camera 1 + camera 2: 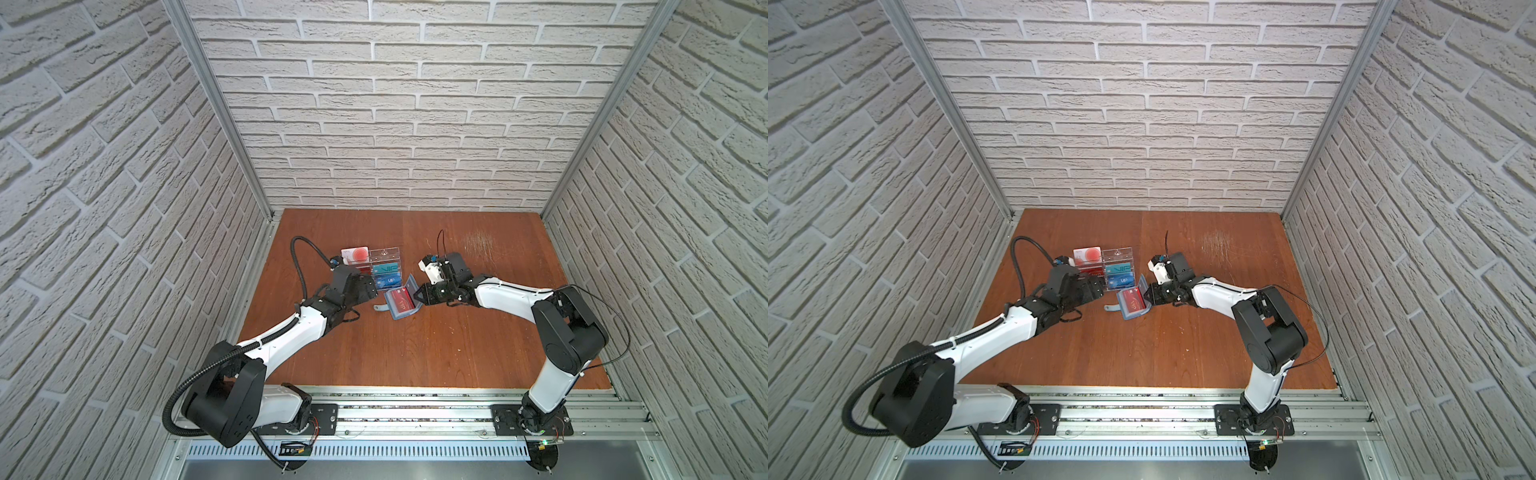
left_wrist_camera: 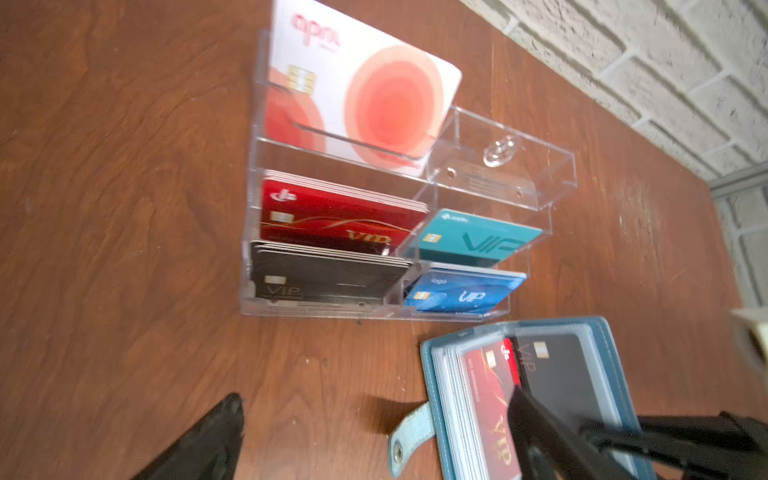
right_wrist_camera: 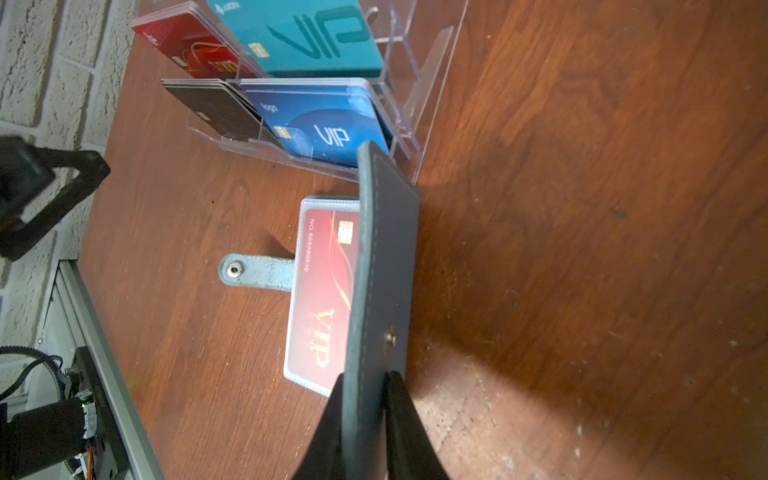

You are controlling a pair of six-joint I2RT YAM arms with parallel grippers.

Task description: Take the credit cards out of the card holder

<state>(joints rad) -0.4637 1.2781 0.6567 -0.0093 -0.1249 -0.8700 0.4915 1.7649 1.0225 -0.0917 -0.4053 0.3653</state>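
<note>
The slate-blue card holder (image 1: 395, 314) (image 1: 1130, 314) lies open mid-table, its strap tab (image 3: 257, 270) flat on the wood. A red credit card (image 1: 400, 302) (image 2: 486, 395) (image 3: 324, 291) sits in the top clear sleeve. A black card (image 2: 557, 365) shows in the raised cover's sleeve. My right gripper (image 1: 417, 296) (image 1: 1147, 296) (image 3: 365, 376) is shut on the holder's upright cover (image 3: 386, 257). My left gripper (image 1: 369, 292) (image 1: 1097, 286) (image 2: 374, 395) stands open just left of the holder. One of its fingers (image 2: 536, 428) shows in front of the red card; whether it touches the card is unclear.
A clear acrylic rack (image 1: 384, 252) (image 1: 1121, 251) (image 2: 498, 174) (image 3: 415, 83) stands just behind the holder, with red, black, teal and blue cards. A white card with a red circle (image 1: 355, 254) (image 2: 365, 83) stands in its back compartment. Brick walls enclose the table on three sides.
</note>
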